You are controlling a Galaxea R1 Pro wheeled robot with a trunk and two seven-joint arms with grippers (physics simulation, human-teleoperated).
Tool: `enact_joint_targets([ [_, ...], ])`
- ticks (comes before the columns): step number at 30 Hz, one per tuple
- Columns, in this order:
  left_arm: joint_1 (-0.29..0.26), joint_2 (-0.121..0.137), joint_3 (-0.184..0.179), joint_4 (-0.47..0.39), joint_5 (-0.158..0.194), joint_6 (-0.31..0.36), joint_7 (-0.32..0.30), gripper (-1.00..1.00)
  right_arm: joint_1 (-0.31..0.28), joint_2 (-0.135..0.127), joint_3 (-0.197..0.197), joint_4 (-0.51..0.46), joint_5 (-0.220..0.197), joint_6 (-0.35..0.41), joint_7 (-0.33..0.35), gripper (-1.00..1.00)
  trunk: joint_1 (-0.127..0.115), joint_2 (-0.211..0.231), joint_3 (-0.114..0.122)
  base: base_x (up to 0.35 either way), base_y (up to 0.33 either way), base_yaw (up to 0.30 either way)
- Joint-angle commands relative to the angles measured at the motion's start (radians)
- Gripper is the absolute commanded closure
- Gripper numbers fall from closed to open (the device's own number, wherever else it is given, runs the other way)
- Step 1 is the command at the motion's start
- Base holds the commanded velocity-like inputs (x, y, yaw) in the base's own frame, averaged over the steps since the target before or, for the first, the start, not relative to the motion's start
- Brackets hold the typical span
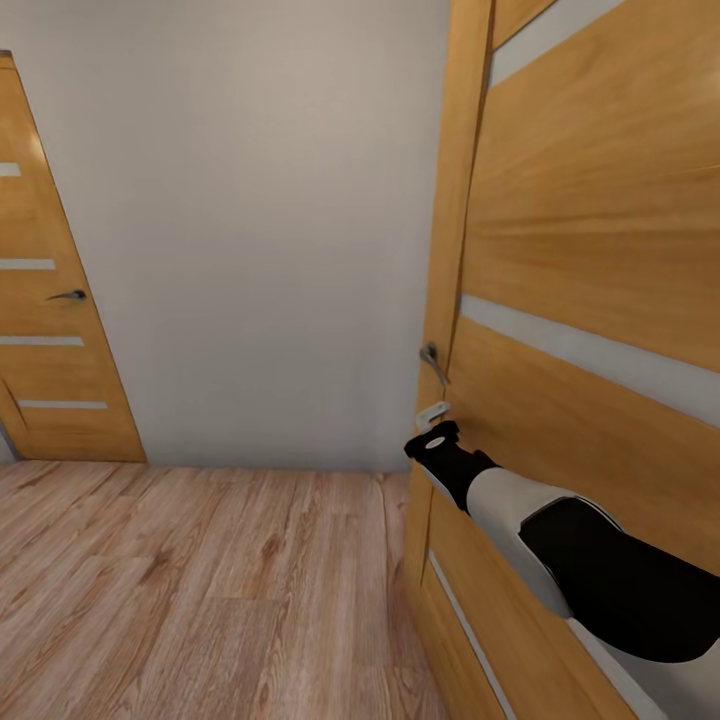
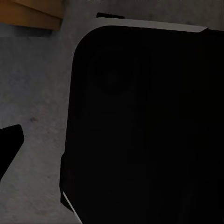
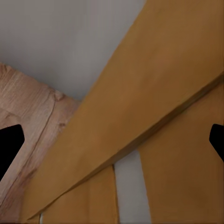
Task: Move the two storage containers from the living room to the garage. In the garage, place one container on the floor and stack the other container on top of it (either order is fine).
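- The right arm [image 1: 560, 540] reaches forward from the lower right corner of the head view, stretched almost straight along the face of a wooden door [image 1: 600, 300].
- Its white forearm narrows to a black wrist, and the right gripper [image 1: 432, 412] sits right at the door's edge, just below the metal handle [image 1: 432, 362]; contact with the handle cannot be judged.
- In the right wrist view two dark fingertips [image 3: 10, 144] stand far apart at opposite edges, so the jaws are spread wide, nothing between them but door panel and a pale stripe [image 3: 130, 191].
- The floor [image 1: 200, 590] here is light wood planks, running to a plain grey-white wall [image 1: 260, 220].
- A second wooden door [image 1: 50, 330] with pale stripes and a dark handle stands shut at the far left of that wall.
- The left wrist view is mostly a large black rounded body [image 2: 149, 126] over a grey surface; one dark fingertip [image 2: 9, 140] shows at the side, and whether the left gripper is spread or closed cannot be told.
- The red-orange boxes are out of sight at this moment.
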Motion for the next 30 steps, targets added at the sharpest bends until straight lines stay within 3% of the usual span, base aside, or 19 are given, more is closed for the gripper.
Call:
enact_joint_targets([
  [1, 0.000, 0.000, 0.003, -0.001, 0.008, -0.002, 0.000, -1.00, -0.001, 0.001, -0.002, 0.005, 0.006, 0.005, -0.005, -1.00, 0.000, -0.001, -0.001, 0.008, 0.000, 0.000],
  [14, 0.000, 0.001, 0.003, -0.001, 0.008, -0.002, 0.000, -1.00, -0.001, -0.002, -0.002, 0.023, 0.005, 0.000, -0.057, -1.00, 0.000, -0.001, -0.001, 0.001, 0.000, 0.000],
  [17, 0.000, 0.001, 0.003, -0.001, 0.008, -0.002, 0.000, -1.00, -0.001, -0.037, -0.003, 0.023, 0.004, -0.001, -0.058, -1.00, 0.000, -0.001, -0.001, 0.000, 0.000, 0.000],
  [30, 0.000, 0.001, 0.003, -0.001, 0.008, -0.002, 0.000, -1.00, -0.001, -0.110, -0.003, 0.023, 0.003, -0.002, -0.065, -1.00, 0.000, -0.001, -0.001, 0.000, 0.000, 0.000],
])
